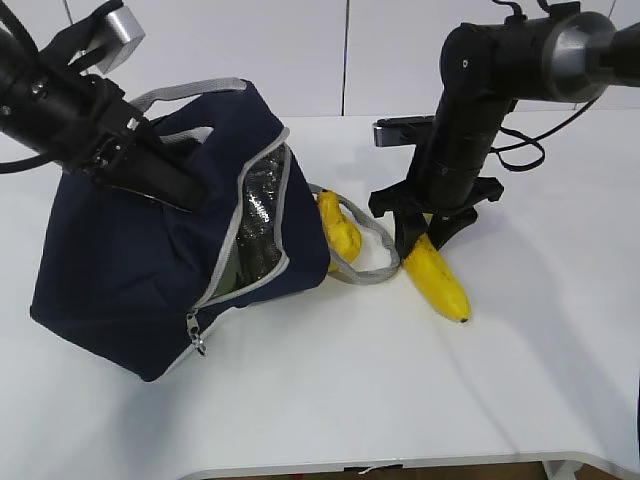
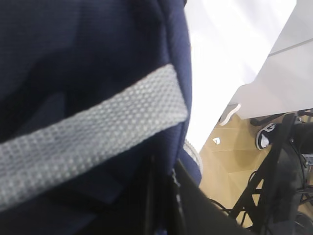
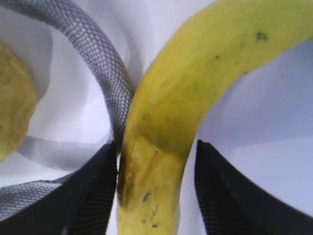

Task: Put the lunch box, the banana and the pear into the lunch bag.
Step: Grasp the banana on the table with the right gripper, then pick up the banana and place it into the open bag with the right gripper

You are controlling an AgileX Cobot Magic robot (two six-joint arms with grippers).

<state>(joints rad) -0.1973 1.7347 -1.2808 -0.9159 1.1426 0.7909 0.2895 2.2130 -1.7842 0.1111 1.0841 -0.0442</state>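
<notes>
Since my right fingers (image 3: 93, 196) stand on either side of the long curved yellow banana (image 3: 195, 73) near its stem end, right beside its skin, I cannot tell whether they are pressing on it or merely straddling it. The banana lies on the white worktop (image 1: 400, 400) right of centre in the exterior view, touching the loose grey webbing handle (image 3: 102, 63). Inside that loop sits the small plump yellow pear (image 1: 338, 232). At the upper left my left fingers (image 1: 150, 170) are clenched on the top of the navy-blue fabric lunch bag (image 1: 130, 270), tipping its unzipped, foil-lined mouth toward the fruit. Something pale green shows inside, probably the lunch box. I judge the banana step is in hand; next I need a firm pinch, a lift clear of the handle, then a carry left into the mouth.
</notes>
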